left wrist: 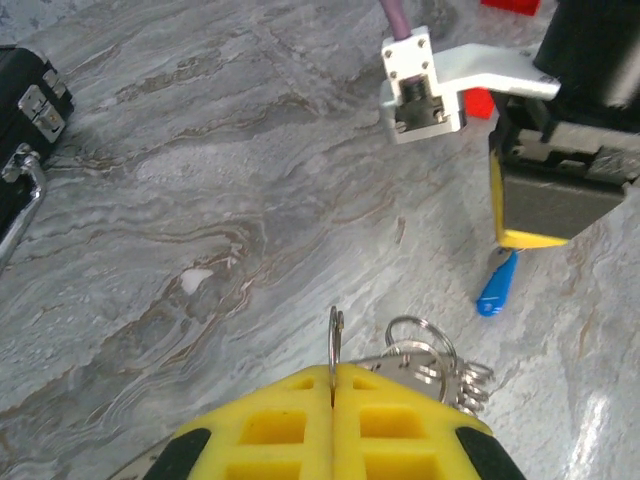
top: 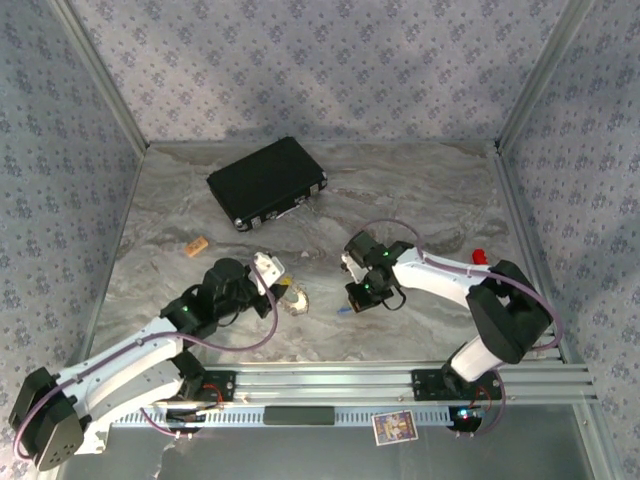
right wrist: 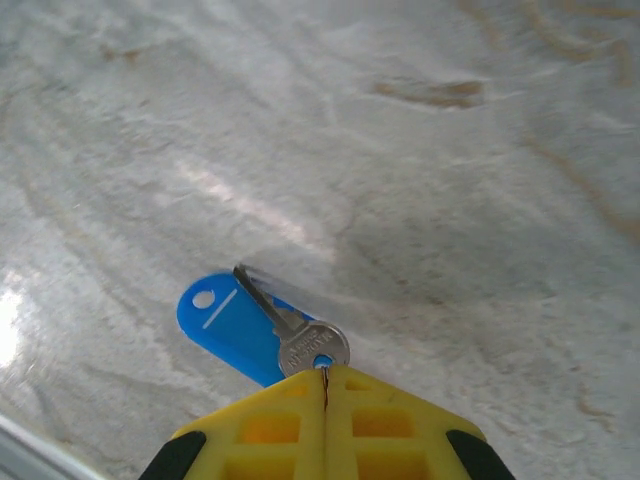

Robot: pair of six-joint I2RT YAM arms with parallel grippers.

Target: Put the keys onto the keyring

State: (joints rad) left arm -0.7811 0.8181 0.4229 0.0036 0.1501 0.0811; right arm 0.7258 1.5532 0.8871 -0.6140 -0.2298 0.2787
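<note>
One silvery round-headed key (right wrist: 292,328), seemingly plastic tag (right wrist: 222,328)

Cut off by the left wrist view's left edge: most of the black case (left wrist: 25,130). Hidden between the left gripper (left wrist: 333,378) fingers: the keyring (left wrist: 336,335), lower part. Tucked into the right gripper (right wrist: 324,380): bottom of the blue-tagged key (right wrist: 312,345). Too small from above to identify: orange bit (top: 197,245) on the table (top: 420,200).

**Both pieces gripped**

You have the silver key (right wrist: 300,338), with its blue tag (right wrist: 225,325), pinched by the head in the right claw (right wrist: 325,374). It sits low over the table (right wrist: 450,200), near the middle of the near edge. The keyring (left wrist: 335,335) stands edge-on in the left claw (left wrist: 333,372), with small rings (left wrist: 425,350) bunched beside it.
</note>
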